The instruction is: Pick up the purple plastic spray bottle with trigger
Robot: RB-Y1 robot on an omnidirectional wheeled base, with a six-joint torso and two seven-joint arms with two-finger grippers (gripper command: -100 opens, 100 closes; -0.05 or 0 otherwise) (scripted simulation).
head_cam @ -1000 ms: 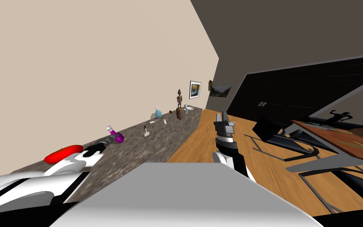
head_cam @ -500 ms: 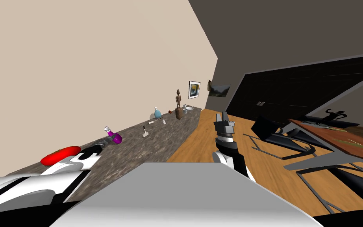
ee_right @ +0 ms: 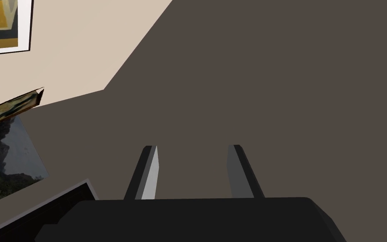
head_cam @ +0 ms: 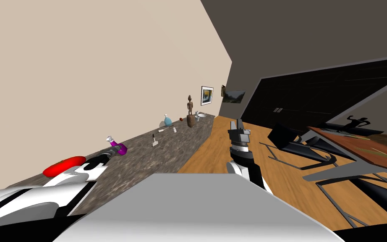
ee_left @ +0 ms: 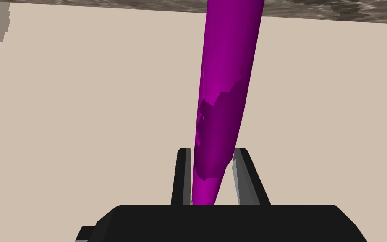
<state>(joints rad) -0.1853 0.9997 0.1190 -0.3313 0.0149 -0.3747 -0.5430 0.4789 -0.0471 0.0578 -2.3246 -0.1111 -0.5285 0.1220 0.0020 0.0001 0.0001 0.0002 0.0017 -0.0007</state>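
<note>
Far on my left a flat red thing (head_cam: 64,166) lies on the long, dark, speckled counter (head_cam: 155,164) that runs along the tan wall (head_cam: 104,63). Just past it my left arm reaches out low over the counter. The left gripper (ee_left: 212,153) is around the purple spray bottle (head_cam: 118,147), with its two thin fingers (ee_left: 242,176) not pressed tight on both of the bottle's narrow sides. The bottle is tipped over at a slant, and its small white top (head_cam: 110,139) points up and away from the hand (I cannot tell if the bottle touches the counter or hangs just over it). Farther down the counter are some tiny white bits, then a little blue bottle (head_cam: 168,121), then a tall brown statue (head_cam: 191,111) near the far end. Next comes my right gripper (head_cam: 237,124), held up over the wood floor (head_cam: 213,147), well apart from the counter. Its fingers are spread wide with nothing in between. To the right of it sit black chairs (head_cam: 289,140) and a brown table (head_cam: 369,149).
</note>
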